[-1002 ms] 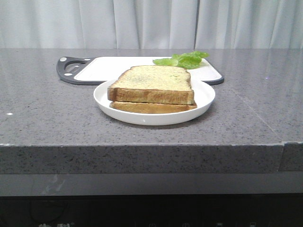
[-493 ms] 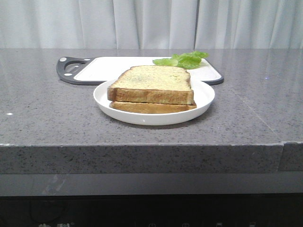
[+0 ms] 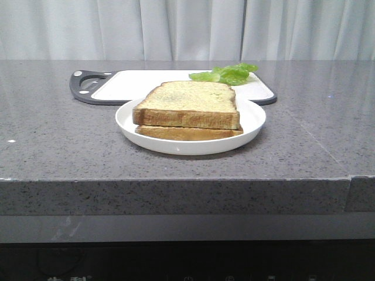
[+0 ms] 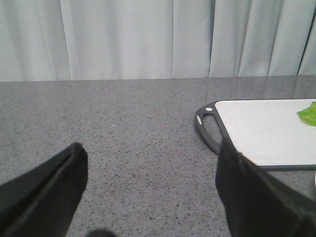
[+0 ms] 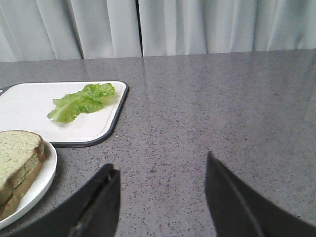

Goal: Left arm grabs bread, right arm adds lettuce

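The bread (image 3: pixel 190 103), a thick toast slice with a speckled pale face, lies on top of a thinner slice (image 3: pixel 187 133) on a white plate (image 3: pixel 252 120); it also shows in the right wrist view (image 5: pixel 17 153). The lettuce (image 3: pixel 228 74) lies on the white cutting board (image 3: pixel 135 82), also seen in the right wrist view (image 5: pixel 81 101) and at the edge of the left wrist view (image 4: pixel 308 112). Neither arm shows in the front view. My left gripper (image 4: pixel 150 158) is open and empty over bare counter, left of the board. My right gripper (image 5: pixel 160 175) is open and empty over bare counter, right of the plate.
The cutting board has a dark rim and a handle (image 4: pixel 208 126) at its left end. The grey speckled counter (image 3: pixel 58 134) ends in a front edge near the camera. Pale curtains hang behind.
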You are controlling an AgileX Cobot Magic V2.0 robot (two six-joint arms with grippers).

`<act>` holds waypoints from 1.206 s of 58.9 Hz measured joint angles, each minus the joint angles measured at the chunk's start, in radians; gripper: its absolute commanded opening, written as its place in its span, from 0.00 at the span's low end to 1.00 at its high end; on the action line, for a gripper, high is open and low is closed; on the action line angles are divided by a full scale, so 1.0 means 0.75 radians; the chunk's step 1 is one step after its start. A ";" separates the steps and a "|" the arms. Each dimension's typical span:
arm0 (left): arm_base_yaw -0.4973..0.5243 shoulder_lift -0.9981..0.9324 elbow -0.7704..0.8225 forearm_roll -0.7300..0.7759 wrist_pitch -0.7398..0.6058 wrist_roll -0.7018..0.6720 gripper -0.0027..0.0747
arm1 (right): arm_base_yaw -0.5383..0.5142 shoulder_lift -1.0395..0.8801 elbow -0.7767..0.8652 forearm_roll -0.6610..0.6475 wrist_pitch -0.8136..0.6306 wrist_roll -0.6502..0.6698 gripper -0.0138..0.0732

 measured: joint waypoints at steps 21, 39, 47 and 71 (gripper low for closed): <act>-0.081 0.163 -0.203 -0.194 0.297 0.000 0.77 | 0.000 0.000 0.000 0.000 -0.003 0.000 0.72; -0.389 0.653 -0.535 -0.247 0.469 0.000 0.77 | 0.000 0.000 0.000 0.000 -0.003 0.000 0.72; -0.514 0.874 -0.655 -0.253 0.483 0.000 0.77 | 0.000 0.000 0.000 0.000 -0.003 0.000 0.72; -0.619 1.379 -1.011 -0.361 0.606 0.000 0.77 | 0.000 0.000 0.000 0.000 -0.003 0.000 0.72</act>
